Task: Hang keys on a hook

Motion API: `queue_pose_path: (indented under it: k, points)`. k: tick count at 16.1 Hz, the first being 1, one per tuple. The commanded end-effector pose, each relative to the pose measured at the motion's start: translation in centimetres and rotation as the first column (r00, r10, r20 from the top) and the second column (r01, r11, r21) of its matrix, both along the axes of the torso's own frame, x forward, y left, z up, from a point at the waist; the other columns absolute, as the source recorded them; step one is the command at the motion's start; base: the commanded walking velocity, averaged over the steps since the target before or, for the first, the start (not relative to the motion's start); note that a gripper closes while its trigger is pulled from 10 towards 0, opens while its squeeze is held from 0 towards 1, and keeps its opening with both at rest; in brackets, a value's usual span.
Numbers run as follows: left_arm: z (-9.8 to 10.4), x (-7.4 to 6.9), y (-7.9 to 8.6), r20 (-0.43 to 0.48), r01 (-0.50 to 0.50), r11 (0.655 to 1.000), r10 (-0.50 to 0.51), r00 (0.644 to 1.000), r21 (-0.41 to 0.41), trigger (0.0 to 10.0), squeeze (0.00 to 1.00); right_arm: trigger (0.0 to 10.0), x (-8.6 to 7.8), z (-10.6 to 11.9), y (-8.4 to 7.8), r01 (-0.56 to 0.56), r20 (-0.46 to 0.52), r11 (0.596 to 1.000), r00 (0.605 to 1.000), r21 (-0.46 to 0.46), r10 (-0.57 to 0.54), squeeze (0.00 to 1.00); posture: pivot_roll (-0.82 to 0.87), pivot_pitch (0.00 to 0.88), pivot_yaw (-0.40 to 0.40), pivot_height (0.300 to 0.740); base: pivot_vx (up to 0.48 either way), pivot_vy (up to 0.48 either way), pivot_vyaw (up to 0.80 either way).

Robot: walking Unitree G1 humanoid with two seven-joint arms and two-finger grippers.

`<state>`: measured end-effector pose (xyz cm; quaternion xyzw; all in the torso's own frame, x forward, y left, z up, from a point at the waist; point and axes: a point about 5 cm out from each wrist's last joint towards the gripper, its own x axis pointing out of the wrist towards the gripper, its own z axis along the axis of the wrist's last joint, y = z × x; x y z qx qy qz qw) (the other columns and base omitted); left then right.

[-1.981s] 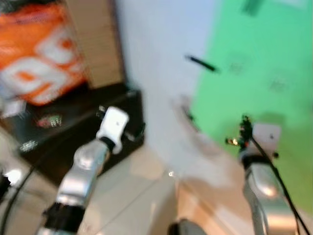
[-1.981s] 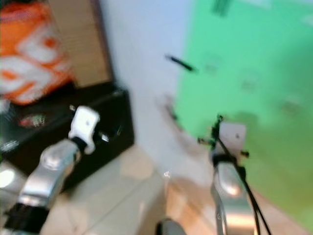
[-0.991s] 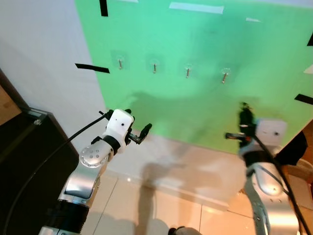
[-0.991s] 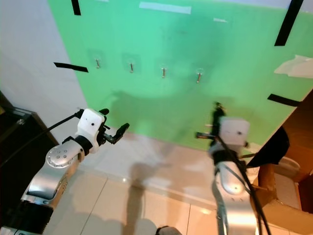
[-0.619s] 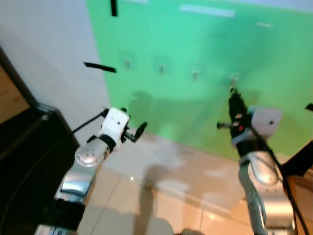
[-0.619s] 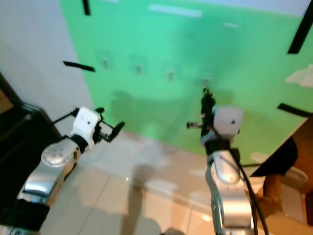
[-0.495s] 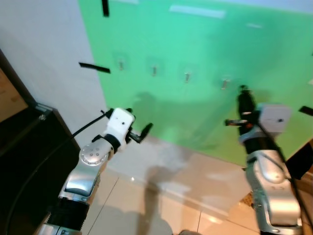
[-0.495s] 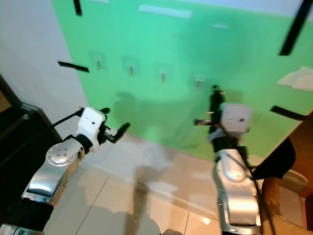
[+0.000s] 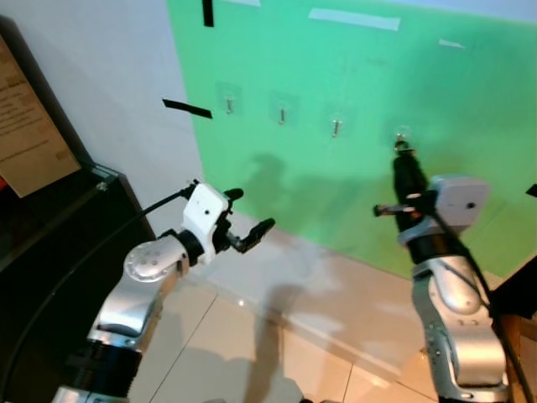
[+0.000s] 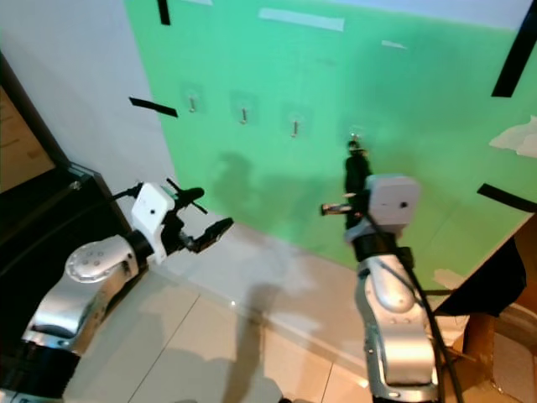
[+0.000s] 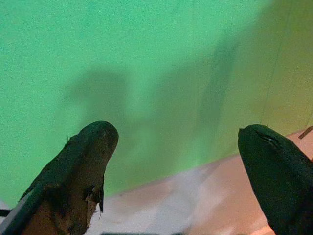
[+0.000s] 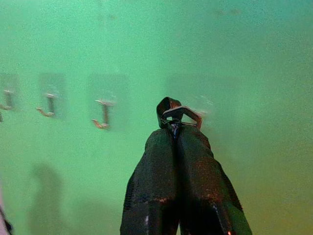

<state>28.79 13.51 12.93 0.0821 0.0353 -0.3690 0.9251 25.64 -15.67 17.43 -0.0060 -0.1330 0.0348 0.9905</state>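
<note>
**Right wrist view: key ring pinched at the fourth hook**

Right wrist view gives the closest look, but the keys (image 12: 177, 115) are hard to read there: a small metal ring and a dark loop stick out past the fingertips, and the rest is hidden between the two black fingers. The far-right hook (image 12: 203, 105) sits just behind this ring and is blurred, so I cannot tell if the ring touches it or is already on it.

From largest to smallest: one green board (image 9: 352, 92) covers most of the wall, with a white wall (image 9: 101, 75) to its left. A dark cabinet (image 9: 50, 252) stands at the left edge, cut off by the frame, and a light tiled floor (image 9: 277, 336) lies below. Several strips of black tape (image 9: 186, 107) are on the wall, some cut off at the edges. On the board I count four small hooks in one row; three of them are free and one is partly covered by the raised arm.

Two silver arms are visible. The right gripper (image 9: 404, 159) points up at the fourth hook, its jaws pressed together on the keys. The left gripper (image 9: 248, 220) is held low in front of the board, its jaws spread wide with nothing between them.
</note>
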Motion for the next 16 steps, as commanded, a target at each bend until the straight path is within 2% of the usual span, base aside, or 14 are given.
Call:
queue_pose_path:
  k: [1, 3, 4, 9, 12, 16]
  points:
    - [0.3, -0.2, -0.1, 0.0, 0.026, 1.0, -0.026, 1.0, -0.011, 10.0, 0.1, 10.0, 0.3, 0.2, 0.1, -0.006, 0.011, 1.0, 1.0, -0.004, 0.006, 0.0, -0.09, 0.0, 0.036, 0.74, 0.0, 0.0, 0.0]
    - [0.6, -0.5, -0.3, -0.013, 0.062, 0.997, -0.063, 0.998, -0.039, 10.0, 0.13, 10.0, 0.7, 0.1, 0.1, -0.002, 0.004, 1.0, 1.0, -0.022, 0.003, 0.0, -0.09, 0.0, 0.036, 0.74, 0.0, 0.0, 0.0]
    - [0.7, -0.7, -0.5, -0.019, 0.092, 0.995, -0.093, 0.996, -0.049, 10.0, 0.13, 10.0, 1.1, 0.0, -0.3, 0.035, -0.008, 0.999, 0.999, -0.035, -0.035, 0.0, -0.08, 0.0, 0.035, 0.74, 0.0, 0.0, 0.0]
    - [1.1, -1.5, -0.9, -0.053, 0.193, 0.973, -0.201, 0.978, -0.126, 10.0, 0.11, 10.0, 1.2, -0.6, -1.4, 0.116, -0.041, 0.992, 0.992, -0.04, -0.117, 0.0, -0.08, 0.0, 0.032, 0.74, 0.0, 0.0, 0.0]
    - [1.2, -1.7, -0.8, -0.061, 0.201, 0.971, -0.21, 0.976, -0.128, 10.0, 0.11, 10.0, 1.0, -0.8, -1.7, 0.142, -0.042, 0.989, 0.989, -0.029, -0.143, 0.0, -0.08, 0.0, 0.032, 0.74, 0.0, 0.0, 0.0]
    - [1.3, -1.8, -0.8, -0.071, 0.21, 0.968, -0.221, 0.973, -0.136, 10.0, 0.11, 10.0, 0.6, -1.2, -1.4, 0.125, -0.052, 0.992, 0.991, -0.026, -0.126, 0.0, -0.08, 0.0, 0.034, 0.74, 0.0, 0.0, 0.0]
